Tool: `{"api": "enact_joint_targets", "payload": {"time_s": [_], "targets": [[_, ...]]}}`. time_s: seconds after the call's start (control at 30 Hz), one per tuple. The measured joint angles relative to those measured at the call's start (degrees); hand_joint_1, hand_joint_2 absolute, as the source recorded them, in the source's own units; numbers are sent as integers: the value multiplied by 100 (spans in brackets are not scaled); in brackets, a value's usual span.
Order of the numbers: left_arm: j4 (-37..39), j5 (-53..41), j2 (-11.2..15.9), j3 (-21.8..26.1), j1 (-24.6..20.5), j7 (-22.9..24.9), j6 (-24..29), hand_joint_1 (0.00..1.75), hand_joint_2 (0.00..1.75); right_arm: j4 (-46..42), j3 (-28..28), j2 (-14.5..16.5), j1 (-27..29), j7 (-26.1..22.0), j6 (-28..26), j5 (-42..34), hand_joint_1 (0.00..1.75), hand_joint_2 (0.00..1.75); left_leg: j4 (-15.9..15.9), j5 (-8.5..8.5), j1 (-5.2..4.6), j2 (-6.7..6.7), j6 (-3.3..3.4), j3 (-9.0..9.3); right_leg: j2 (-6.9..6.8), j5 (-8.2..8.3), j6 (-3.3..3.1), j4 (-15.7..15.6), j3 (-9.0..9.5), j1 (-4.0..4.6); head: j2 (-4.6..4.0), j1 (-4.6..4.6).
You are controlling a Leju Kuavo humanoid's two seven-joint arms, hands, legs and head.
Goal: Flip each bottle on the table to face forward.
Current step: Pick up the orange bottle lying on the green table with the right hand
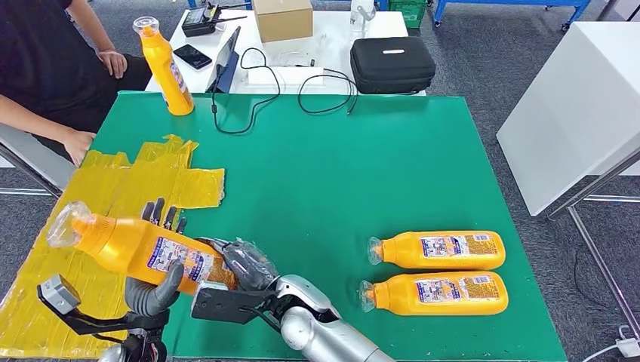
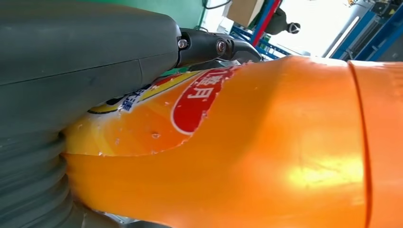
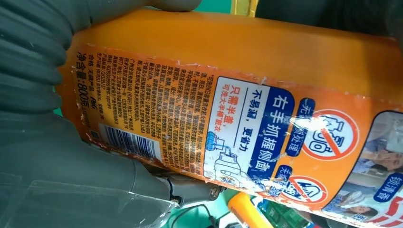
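The orange plastic bottle with a clear cap was held lying on its side above the near left corner of the green table, over the patch of yellow tape, cap toward the left edge. The left robot hand gripped it from beneath, thick grey thumb curled over the body and dark fingers rising behind it. The right robot hand closed around its base end; the right wrist view showed the back label with barcode, the left wrist view part of the red front label.

Judging by its glossy, rigid walls, the bottle was likely stiff but slippery, moderately heavy if full; the broad middle of the body looked the safest hold, well away from the thin cap.

At the far left corner another orange bottle stood upright, near a person's hand. Toward the near right corner two orange bottles lay side by side, just apart, caps pointing left, back labels up.
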Motion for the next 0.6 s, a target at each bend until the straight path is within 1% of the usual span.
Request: {"api": "enact_joint_targets", "payload": {"time_s": [0.13,0.23,0.37,0.5,0.6], "targets": [[-1,21,25,18,36,-7,-1,0,175,88,87,7,-23,-3,11,-21,175,175,0,0,0,1,0,0,0,1,1,0,1,0,0,-1],[-2,108,43,55,104,-13,-19,0,175,168,299,12,-30,30,26,-155,175,175,0,0,0,4,0,0,1,1,1,0,-2,0,0,-2],[-8,204,64,137,247,-11,-44,175,175,315,753,14,-93,154,-25,-514,175,175,0,-1,2,7,-1,-1,2,-1,-1,0,-11,0,0,-2],[-40,218,66,205,370,-16,-41,175,175,458,1125,14,-183,214,-141,-828,175,175,0,-2,2,8,-2,-4,2,-2,-2,0,-27,0,0,-3],[-49,193,61,242,396,-37,-32,175,175,539,1250,18,-239,222,-204,-902,175,175,0,-2,2,7,-2,-4,2,-2,-2,-1,-36,0,0,-3]]}}
